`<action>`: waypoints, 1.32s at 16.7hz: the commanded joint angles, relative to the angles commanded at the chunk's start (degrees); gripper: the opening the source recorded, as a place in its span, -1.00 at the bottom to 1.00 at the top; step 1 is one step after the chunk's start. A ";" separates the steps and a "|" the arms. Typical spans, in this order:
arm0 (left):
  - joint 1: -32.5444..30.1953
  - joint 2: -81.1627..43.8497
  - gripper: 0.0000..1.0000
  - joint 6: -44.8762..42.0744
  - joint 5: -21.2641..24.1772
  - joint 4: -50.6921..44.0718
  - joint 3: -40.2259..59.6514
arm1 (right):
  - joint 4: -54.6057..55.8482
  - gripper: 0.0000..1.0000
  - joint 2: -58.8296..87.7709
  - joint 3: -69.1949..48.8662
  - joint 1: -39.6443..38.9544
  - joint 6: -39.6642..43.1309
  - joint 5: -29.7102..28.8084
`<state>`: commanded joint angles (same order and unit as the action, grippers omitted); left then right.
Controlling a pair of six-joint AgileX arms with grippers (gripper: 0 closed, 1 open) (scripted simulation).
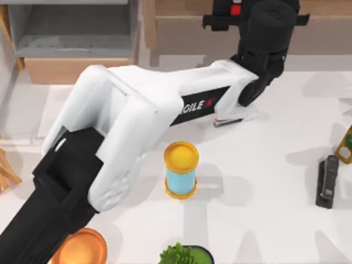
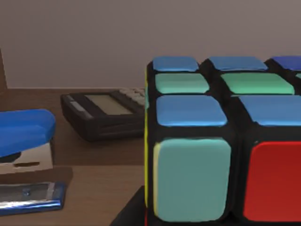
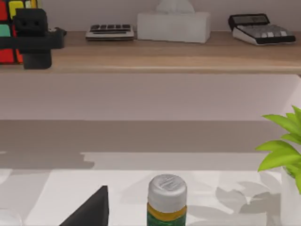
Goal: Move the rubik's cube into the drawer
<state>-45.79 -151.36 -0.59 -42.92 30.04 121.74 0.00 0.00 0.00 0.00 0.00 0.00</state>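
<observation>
The rubik's cube point(image 2: 225, 141) stands on the long brown wooden shelf point(image 3: 164, 54), with blue, green and red squares in a black grid close up in the left wrist view. From above a red patch of the cube point(image 1: 235, 9) shows under the black wrist. My left gripper point(image 1: 237, 14) reaches across the table to the back and sits right at the cube; in the right wrist view the left gripper point(image 3: 33, 40) is beside the cube point(image 3: 7, 33). The drawer point(image 1: 71, 47) stands open at the back left, grey inside. My right arm is parked; a black tip point(image 3: 91, 209) shows.
A blue stapler point(image 2: 23, 136) and a calculator point(image 2: 103, 113) share the shelf with a tissue box point(image 3: 174, 26) and a keyboard point(image 3: 109, 31). On the table stand a yellow-lidded canister point(image 1: 181, 169), a black stapler point(image 1: 328, 181), an orange bowl point(image 1: 80, 248), a plant point(image 1: 184, 254) and a bottle point(image 3: 167, 197).
</observation>
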 joint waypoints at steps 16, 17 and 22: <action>-4.12 7.74 -1.00 -1.29 -0.24 -2.27 -4.41 | 0.00 1.00 0.00 0.00 0.00 0.00 0.00; -5.69 9.26 -1.00 -2.03 0.56 -4.41 -3.35 | 0.00 1.00 0.00 0.00 0.00 0.00 0.00; -9.06 19.15 -1.00 -7.63 5.68 -21.19 4.93 | 0.00 1.00 0.00 0.00 0.00 0.00 0.00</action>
<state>-54.84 -132.21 -8.22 -37.25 8.85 126.67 0.00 0.00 0.00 0.00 0.00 0.00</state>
